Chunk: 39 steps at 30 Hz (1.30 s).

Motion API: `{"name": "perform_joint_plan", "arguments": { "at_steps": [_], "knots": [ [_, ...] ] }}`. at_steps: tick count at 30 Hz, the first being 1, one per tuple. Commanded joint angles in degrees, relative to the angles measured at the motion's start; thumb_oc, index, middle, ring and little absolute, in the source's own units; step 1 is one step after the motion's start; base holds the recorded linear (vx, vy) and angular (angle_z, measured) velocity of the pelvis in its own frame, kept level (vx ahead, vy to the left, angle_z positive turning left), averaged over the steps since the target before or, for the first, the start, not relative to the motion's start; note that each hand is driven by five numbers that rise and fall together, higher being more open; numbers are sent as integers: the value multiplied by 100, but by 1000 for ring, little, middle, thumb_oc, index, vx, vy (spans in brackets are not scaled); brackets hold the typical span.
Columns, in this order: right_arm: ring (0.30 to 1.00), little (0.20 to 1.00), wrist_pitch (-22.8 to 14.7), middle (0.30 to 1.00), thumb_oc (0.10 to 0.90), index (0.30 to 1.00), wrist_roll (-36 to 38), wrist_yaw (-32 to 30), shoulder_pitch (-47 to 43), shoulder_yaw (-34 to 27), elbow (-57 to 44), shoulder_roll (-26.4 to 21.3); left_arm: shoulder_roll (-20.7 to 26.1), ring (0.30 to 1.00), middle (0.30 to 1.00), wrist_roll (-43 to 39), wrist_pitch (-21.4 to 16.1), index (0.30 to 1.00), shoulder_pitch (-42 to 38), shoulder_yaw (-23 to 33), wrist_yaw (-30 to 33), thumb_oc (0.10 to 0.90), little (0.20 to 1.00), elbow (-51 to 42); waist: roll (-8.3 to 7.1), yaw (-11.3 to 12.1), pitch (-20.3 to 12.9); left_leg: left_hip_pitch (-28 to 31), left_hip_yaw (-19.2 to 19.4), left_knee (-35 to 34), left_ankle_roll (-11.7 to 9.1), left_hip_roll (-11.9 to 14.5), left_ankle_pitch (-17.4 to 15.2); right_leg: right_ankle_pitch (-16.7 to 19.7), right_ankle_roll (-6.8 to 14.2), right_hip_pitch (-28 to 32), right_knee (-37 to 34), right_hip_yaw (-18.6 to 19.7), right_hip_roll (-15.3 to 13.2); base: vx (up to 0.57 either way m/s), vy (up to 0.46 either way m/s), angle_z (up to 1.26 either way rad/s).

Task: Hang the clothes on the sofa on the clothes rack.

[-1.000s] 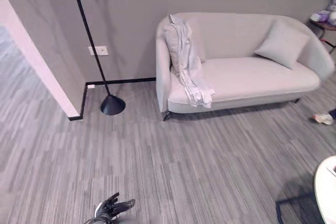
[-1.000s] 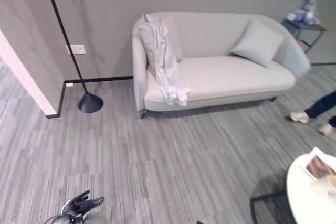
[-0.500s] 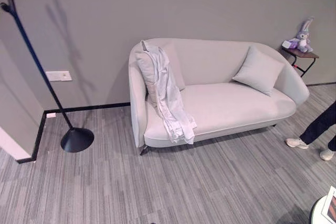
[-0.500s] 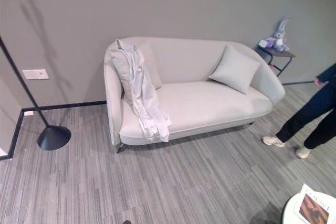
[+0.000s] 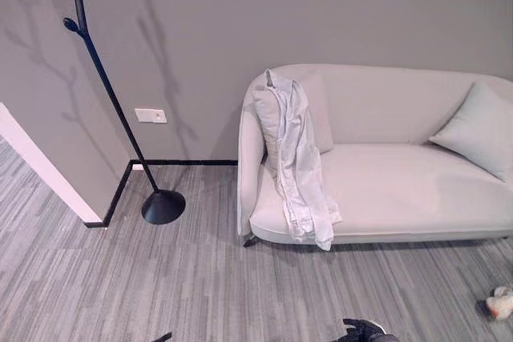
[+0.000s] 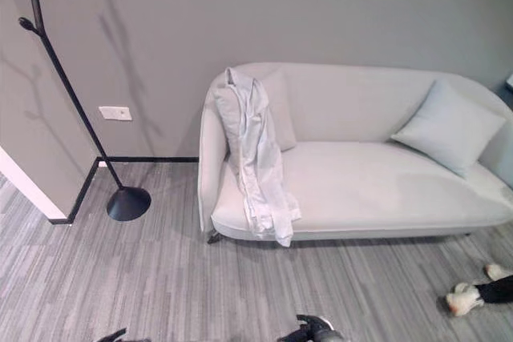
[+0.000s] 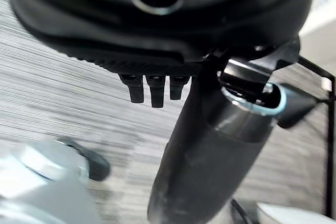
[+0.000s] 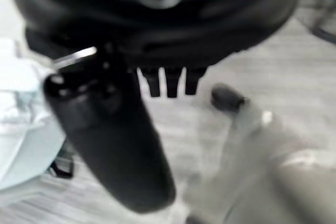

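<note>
A white shirt (image 5: 298, 162) hangs over the left arm and backrest of a pale grey sofa (image 5: 401, 190), its hem reaching down past the seat edge. A black clothes rack (image 5: 108, 94) with a round base (image 5: 163, 207) stands by the wall, left of the sofa. My right hand (image 5: 365, 329) shows at the bottom edge on the floor side, far from the shirt; in the right wrist view its fingers (image 8: 170, 83) and thumb are relaxed and hold nothing. My left hand (image 7: 157, 40) also hangs with straight fingers, empty, and peeks in low (image 6: 112, 335).
A light cushion (image 6: 449, 126) leans in the sofa's right corner. A person's shoes (image 6: 469, 298) stand on the striped grey floor at lower right. A white wall corner (image 5: 48, 174) juts out left of the rack. Open floor lies between me and the sofa.
The camera has swung, so the whole picture shifted and the rack's top branches now show. The person's legs went out to the lower right. Shirt, sofa and rack have not moved.
</note>
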Motion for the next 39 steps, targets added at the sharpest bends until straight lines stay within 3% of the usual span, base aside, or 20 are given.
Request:
{"name": "perform_joint_plan", "arguments": {
  "at_steps": [1,3,4,5,7,11,14,15,16,17,18,20,21,23,28,31,33,39],
  "knots": [
    [900,900,-75,900,800,900,-419,-36,53,234,-320,158,-233,900,900,-105,-213,900,-401,180,29,800,900,-50,177,-53,19,-149,556,-16,-645,1512,-48,-894,-65,-217,668,8,335,76,-293,-34],
    [900,900,-107,900,800,900,-579,-61,134,457,-565,124,-319,900,900,-325,-222,900,-427,251,77,800,900,-64,250,-97,79,-282,361,170,-757,1875,169,-1252,-285,-371,1038,-137,766,76,-359,-37],
    [900,900,-107,900,800,900,-579,-61,134,457,-565,124,-319,900,900,-325,-222,900,-427,251,77,800,900,-64,251,-99,78,-284,359,170,-757,1876,169,-1252,-285,-371,1038,-139,767,33,-433,15],
    [900,900,-166,900,800,900,-538,-116,112,526,-737,-25,-420,900,900,-400,-263,900,-436,177,131,800,900,-128,276,-117,150,-509,230,532,-758,2061,598,-1342,-467,-274,973,-312,1059,19,-437,31],
    [900,900,-213,900,800,900,-423,-151,98,530,-767,-152,-428,900,900,-378,-239,900,-441,134,120,800,900,-163,294,-126,201,-739,192,901,-668,2179,1029,-1457,-648,-118,835,-392,1334,56,-478,17],
    [900,900,-247,900,800,900,-476,-314,310,621,-1330,-344,-407,900,900,-507,-237,900,-341,213,219,800,900,-386,273,-123,322,-1088,741,1444,-493,2503,1721,-1696,-1005,252,682,-614,1711,90,-340,14],
    [900,900,-191,900,800,900,-782,-388,446,666,-2201,-591,-429,900,900,-532,-264,900,-274,238,251,800,900,-604,247,-181,398,-1229,1316,1689,-417,2521,1437,-1797,-1085,427,558,-794,1761,46,-175,46],
    [900,900,-124,900,800,900,-1140,-445,462,681,-2844,-819,-439,900,900,-569,-286,900,-250,231,279,800,900,-784,232,-185,423,-1420,1489,1834,-388,2256,1159,-1805,-1064,479,490,-871,1731,68,-123,47],
    [900,900,-113,900,800,900,-1720,-470,605,504,-4279,-1317,-439,900,900,-589,-357,900,-168,224,370,800,900,-1147,217,-246,418,-1678,1897,1690,-310,1825,700,-1841,-1017,542,388,-1005,1655,48,-51,56],
    [900,900,-112,900,800,900,-1720,-469,607,504,-4281,-1318,-439,900,900,-589,-357,900,-167,223,370,800,900,-1147,217,-245,417,-1678,1898,1689,-310,1825,700,-1841,-1017,541,389,-1004,1654,131,31,47],
    [900,900,-189,900,800,900,-1948,-691,678,230,-4922,-1525,-460,900,900,-548,-391,900,-162,197,374,800,900,-1194,272,-296,372,-1840,2437,1318,-425,1718,587,-1993,-958,636,311,-1186,1664,171,90,32],
    [900,900,-191,900,800,900,-2192,-1023,477,73,-5018,-1639,-547,900,900,-343,-384,900,-165,94,413,800,900,-1075,388,-274,328,-1752,2765,827,-512,1751,795,-2050,-924,659,357,-1470,1655,187,158,48],
    [900,900,-194,900,800,900,-2040,-1140,260,43,-5027,-1476,-591,900,900,-335,-369,900,-237,13,438,800,900,-952,416,-248,270,-1791,2459,778,-485,1563,687,-2040,-870,691,421,-1685,1542,108,138,85],
    [900,900,-183,900,800,900,-2029,-1196,133,35,-5024,-1425,-606,900,900,-298,-351,900,-245,-13,441,800,900,-913,405,-226,247,-1788,2357,745,-472,1473,664,-2026,-845,736,443,-1791,1475,185,153,87],
    [900,900,-48,900,800,900,-1944,-1813,-1347,110,-4328,-1111,-424,900,900,80,-424,900,-175,-435,497,800,900,-1212,346,169,212,-1867,2238,658,-388,1224,561,-1838,-681,834,196,-1964,1251,174,147,72],
    [900,900,4,900,800,900,-1525,-2273,-2591,301,-3107,-700,-320,900,900,50,-502,900,-474,-763,600,800,900,-1213,344,466,580,-2423,2064,942,-372,1180,485,-1694,-661,471,162,-1960,1220,-122,91,34],
    [900,900,147,900,800,900,-1504,-2499,-3789,650,-1832,-519,-247,900,900,79,-617,900,-605,-1241,707,800,900,-1483,346,719,1003,-2927,1900,919,-378,1118,592,-1521,-639,-7,152,-2047,1223,-208,100,18],
    [900,900,280,900,800,900,-1423,-2790,-4712,825,-319,-391,-184,900,900,184,-636,900,-805,-1682,875,800,900,-1467,293,925,1323,-3419,1682,944,-387,1085,705,-1446,-631,-371,221,-2241,1225,-53,33,28]
  ]
}}
